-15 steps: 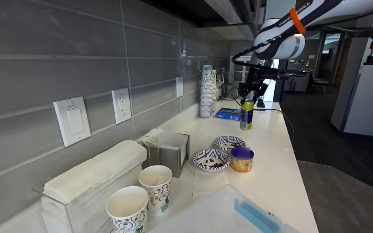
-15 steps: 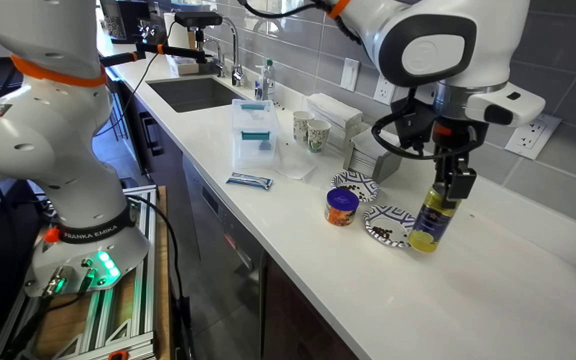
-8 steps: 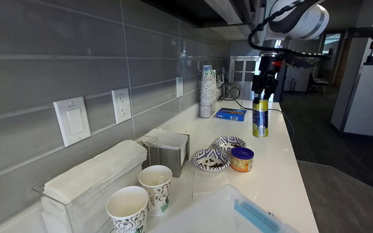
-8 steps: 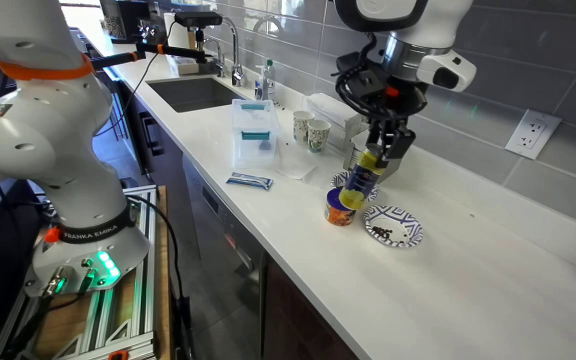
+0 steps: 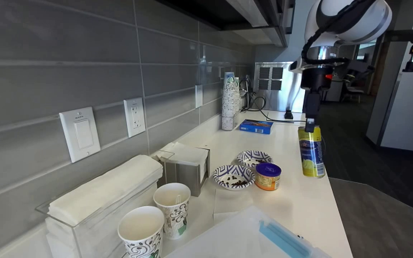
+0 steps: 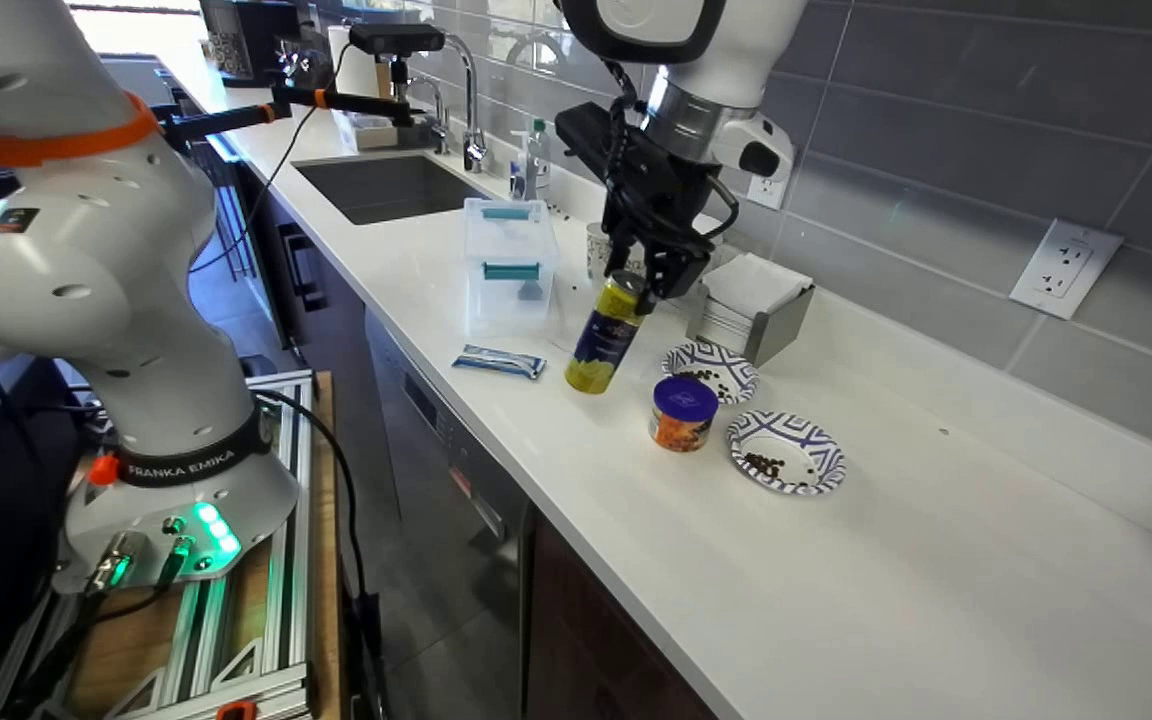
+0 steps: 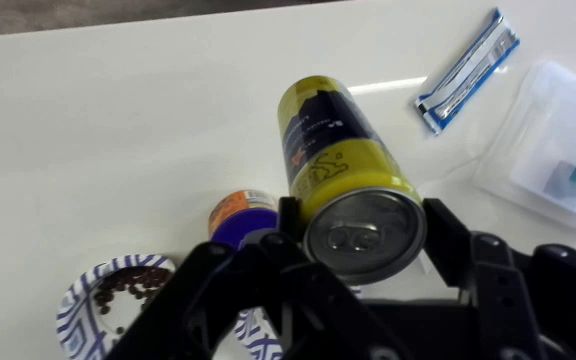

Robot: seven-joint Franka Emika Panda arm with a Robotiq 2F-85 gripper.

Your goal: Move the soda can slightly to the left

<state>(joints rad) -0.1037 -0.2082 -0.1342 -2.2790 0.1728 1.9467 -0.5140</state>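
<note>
Both exterior views share the counter (image 6: 936, 600) (facing opposite ways); wrist view looks closely down.

White counter (image 6: 936, 600), patterned bowls (image 6: 808, 434), orange tub (image 6: 681, 430), wrapped bar (image 6: 499, 361)

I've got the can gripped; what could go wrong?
The soda can leans in the gripper, so released like this it may land on its base rim and tip. It is pinched near its top, so a knock against the orange tub might swivel it. Lowering too close to the wrapped bar could trap that underneath.
</note>
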